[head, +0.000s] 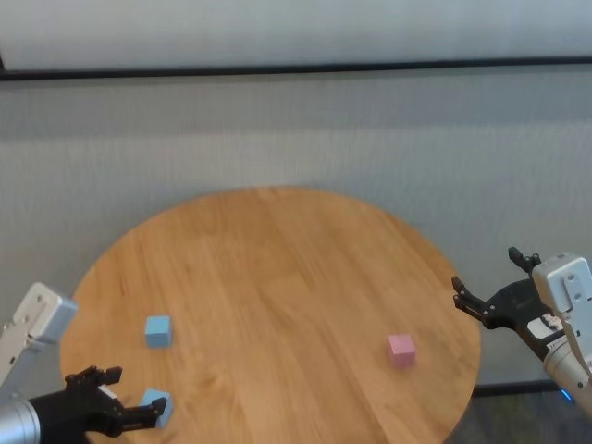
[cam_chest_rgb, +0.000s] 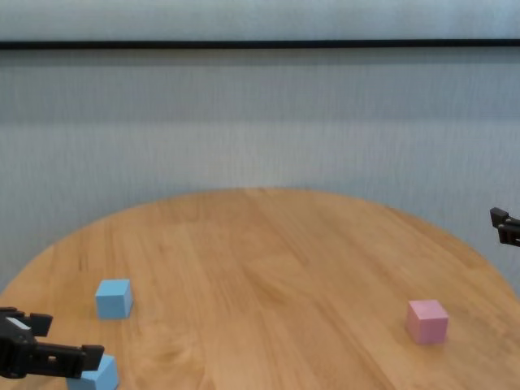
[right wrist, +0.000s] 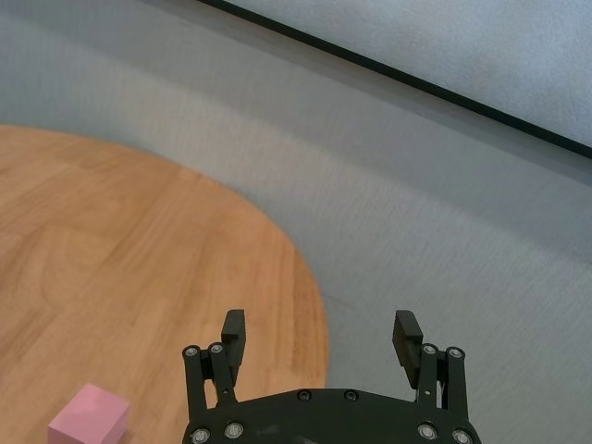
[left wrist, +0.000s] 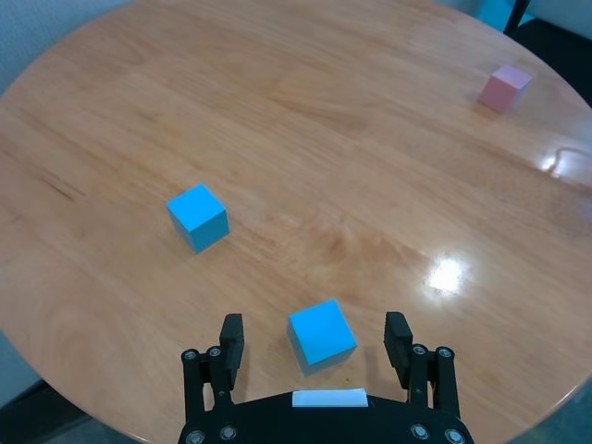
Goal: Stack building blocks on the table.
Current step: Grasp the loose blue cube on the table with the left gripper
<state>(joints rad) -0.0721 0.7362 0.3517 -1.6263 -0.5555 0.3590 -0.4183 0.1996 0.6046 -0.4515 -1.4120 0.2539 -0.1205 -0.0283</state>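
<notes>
Three building blocks lie apart on the round wooden table (head: 277,268). One light blue block (head: 158,330) sits at the left. A second light blue block (head: 155,408) sits at the near left edge, below and just ahead of the fingers of my open left gripper (head: 131,393). The left wrist view shows this block (left wrist: 321,333) ahead of the two fingers (left wrist: 231,331), untouched, and the other blue block (left wrist: 197,215) farther off. The pale pink block (head: 401,351) sits at the right. My right gripper (head: 486,273) is open and empty, just off the table's right edge, beyond the pink block (right wrist: 90,418).
A grey wall (head: 296,139) with a dark rail stands behind the table. The table's right rim (right wrist: 310,287) curves under my right gripper. Bare wood spans the table's middle (cam_chest_rgb: 268,268) between the blue blocks and the pink one.
</notes>
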